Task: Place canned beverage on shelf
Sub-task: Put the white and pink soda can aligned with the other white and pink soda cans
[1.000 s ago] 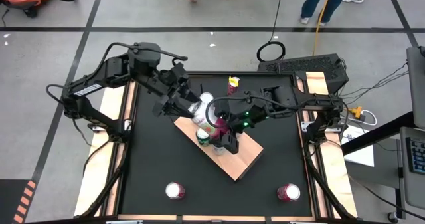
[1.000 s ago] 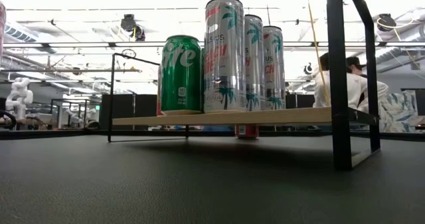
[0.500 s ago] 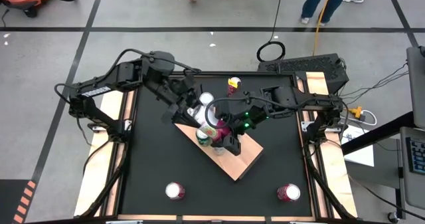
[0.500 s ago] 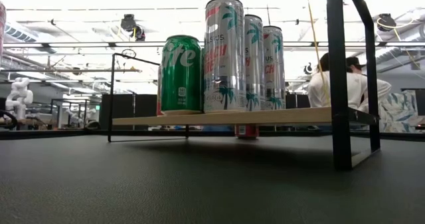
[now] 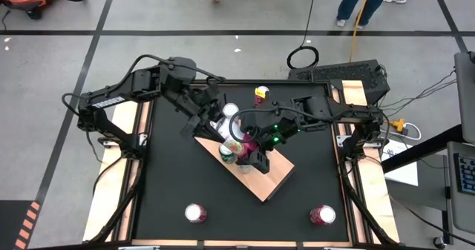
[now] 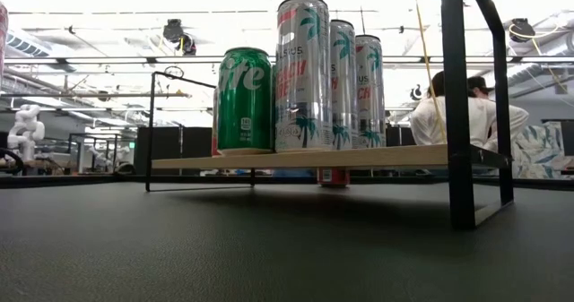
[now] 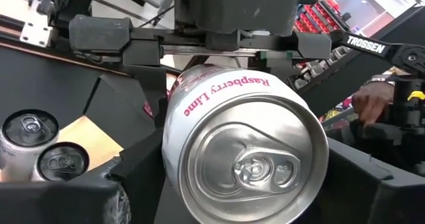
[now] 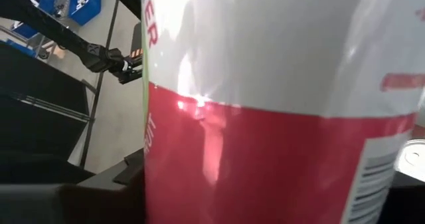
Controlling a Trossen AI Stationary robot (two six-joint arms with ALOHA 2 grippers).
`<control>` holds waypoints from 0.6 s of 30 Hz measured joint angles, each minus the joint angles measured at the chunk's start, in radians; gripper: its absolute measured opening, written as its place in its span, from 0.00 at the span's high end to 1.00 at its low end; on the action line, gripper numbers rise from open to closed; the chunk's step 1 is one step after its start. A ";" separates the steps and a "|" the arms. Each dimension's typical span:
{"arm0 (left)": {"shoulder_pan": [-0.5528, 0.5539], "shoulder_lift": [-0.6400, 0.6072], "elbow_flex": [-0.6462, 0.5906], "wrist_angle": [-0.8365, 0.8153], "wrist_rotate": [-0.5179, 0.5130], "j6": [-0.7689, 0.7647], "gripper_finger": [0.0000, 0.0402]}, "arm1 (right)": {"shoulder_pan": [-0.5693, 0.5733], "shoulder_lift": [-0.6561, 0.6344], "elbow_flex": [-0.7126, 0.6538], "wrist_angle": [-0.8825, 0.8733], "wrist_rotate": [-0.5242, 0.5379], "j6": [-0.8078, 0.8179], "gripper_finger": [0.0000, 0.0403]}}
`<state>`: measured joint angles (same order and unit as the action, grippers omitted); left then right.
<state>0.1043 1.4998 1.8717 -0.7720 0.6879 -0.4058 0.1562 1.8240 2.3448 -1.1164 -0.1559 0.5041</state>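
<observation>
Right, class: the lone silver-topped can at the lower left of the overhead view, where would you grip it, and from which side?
Its curved side wall, about mid-height, approached level from the left arm's side. The can stands upright and alone on the table, so both flanks are free. Left gripper and right gripper are both busy at the shelf.

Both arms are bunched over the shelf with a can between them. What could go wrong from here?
1. The Raspberry Lime can lies tilted in the left gripper with the right gripper crowded against it; a mistimed release could drop it.
2. Right below, the tall cans and the green can stand clustered on the shelf; either arm, or a falling can, might topple them.
</observation>
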 joint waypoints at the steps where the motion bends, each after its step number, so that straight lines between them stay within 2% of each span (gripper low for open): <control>1: 0.000 0.000 0.000 0.000 0.003 -0.001 0.24 | 0.000 0.000 0.000 0.000 -0.004 0.001 0.28; 10: 0.000 0.001 -0.001 -0.006 0.017 0.046 0.25 | 0.000 -0.001 0.001 -0.047 -0.001 0.026 0.14; 18: 0.000 -0.015 -0.002 -0.025 0.035 0.078 0.25 | 0.016 -0.002 0.001 -0.184 0.005 0.030 0.09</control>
<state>0.1043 1.4846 1.8698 -0.7967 0.7228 -0.3273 0.1722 1.8221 2.3459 -1.3005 -0.1513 0.5342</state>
